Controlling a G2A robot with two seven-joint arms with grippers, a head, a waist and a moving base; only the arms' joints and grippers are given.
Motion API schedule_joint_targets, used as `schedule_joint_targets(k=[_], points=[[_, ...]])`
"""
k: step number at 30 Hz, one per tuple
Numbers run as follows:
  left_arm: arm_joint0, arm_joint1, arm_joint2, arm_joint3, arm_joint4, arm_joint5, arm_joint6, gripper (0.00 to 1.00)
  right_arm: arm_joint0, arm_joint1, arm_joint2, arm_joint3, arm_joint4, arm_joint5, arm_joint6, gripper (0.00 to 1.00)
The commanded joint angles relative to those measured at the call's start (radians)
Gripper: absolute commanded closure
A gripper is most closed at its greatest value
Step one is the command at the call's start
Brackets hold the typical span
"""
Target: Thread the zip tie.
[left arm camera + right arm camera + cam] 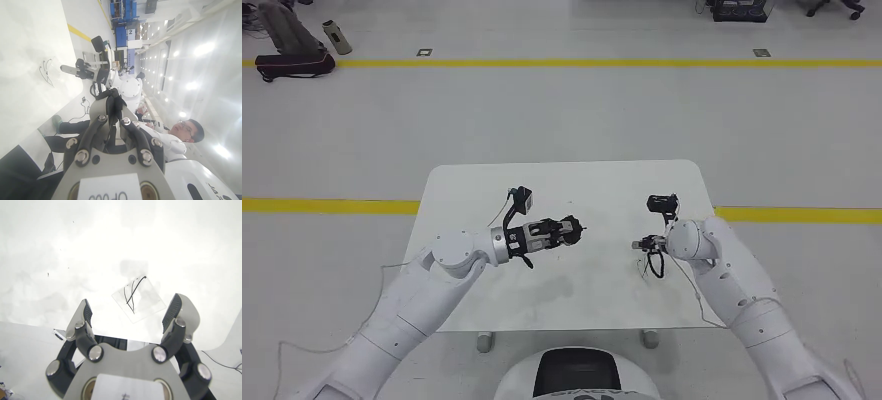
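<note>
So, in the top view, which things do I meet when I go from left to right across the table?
The left gripper → a bare stretch of the table → the right gripper.

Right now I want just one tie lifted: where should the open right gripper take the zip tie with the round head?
Probably take the zip tie by the strap just behind its head, from above, jaws astride it. It lies flat on the clear sheet, and that end curves clear of the other ties, which cross it nearer the tail.
</note>
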State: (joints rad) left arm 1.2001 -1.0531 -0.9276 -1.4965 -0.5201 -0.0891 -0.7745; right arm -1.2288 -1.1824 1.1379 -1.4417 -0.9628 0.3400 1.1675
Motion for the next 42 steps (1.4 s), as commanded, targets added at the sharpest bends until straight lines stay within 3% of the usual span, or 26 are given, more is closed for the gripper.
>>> schedule_joint_targets(k=[1,6,8,15,22,30,35,42], points=[[0.0,0.0,0.0,0.0,0.0,0.0,0.0,1.0,-0.001,-0.001,0.003,-0.001,-0.001,0.0,-0.004,0.0],[0.0,0.0,0.0,0.0,0.0,0.0,0.0,1.0,-0.001,-0.001,0.003,-0.001,-0.001,0.0,-0.004,0.0],[0.0,0.0,0.0,0.0,0.0,0.0,0.0,1.0,-0.018,-0.002,-0.004,-0.002,-0.008,-0.014,-0.056,0.0],[0.0,0.0,0.0,0.0,0.0,0.0,0.0,1.0,-0.014,-0.014,-0.061,0.027,-0.008,-0.064,-0.096,0.0],[0.0,0.0,0.0,0.0,0.0,0.0,0.0,1.0,0.021,-0.028,-0.089,0.075,0.013,-0.069,-0.105,0.0],[0.0,0.0,0.0,0.0,0.0,0.0,0.0,1.0,0.015,-0.028,-0.085,0.078,0.016,-0.071,-0.128,0.0],[0.0,0.0,0.0,0.0,0.0,0.0,0.0,1.0,0.016,-0.029,-0.082,0.077,-0.015,-0.001,-0.096,0.0],[0.0,0.0,0.0,0.0,0.0,0.0,0.0,1.0,0.016,-0.032,-0.074,0.08,-0.007,0.0,-0.08,0.0]])
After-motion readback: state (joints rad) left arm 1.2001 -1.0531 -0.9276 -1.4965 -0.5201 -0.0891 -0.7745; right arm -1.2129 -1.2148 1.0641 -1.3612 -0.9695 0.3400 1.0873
